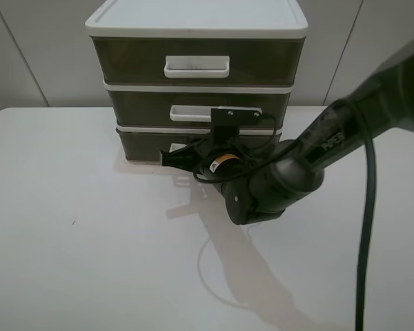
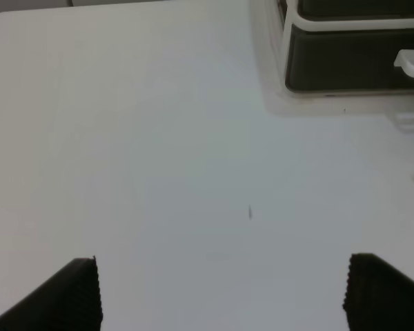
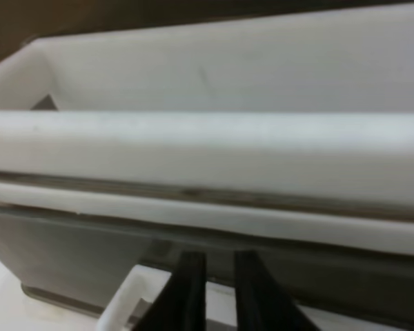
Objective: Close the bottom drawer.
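Observation:
The bottom drawer [image 1: 143,143] is the lowest of three smoky brown drawers in a white-framed unit at the back of the table. Its front looks about flush with the frame, and it also shows in the left wrist view [image 2: 345,65]. My right gripper [image 1: 171,160] is at this drawer's front by its white handle [image 3: 121,303]. The fingers [image 3: 190,293] stand close together with only a thin gap, tips against the drawer front [image 3: 62,255], gripping nothing. My left gripper [image 2: 224,296] is open and empty over bare table, well away from the drawers.
The middle drawer [image 1: 145,107] and the taller top drawer [image 1: 124,61] sit above, both shut. The white table [image 1: 76,234] spreads in front of the unit. The right arm's black cable [image 1: 364,227] hangs at the right.

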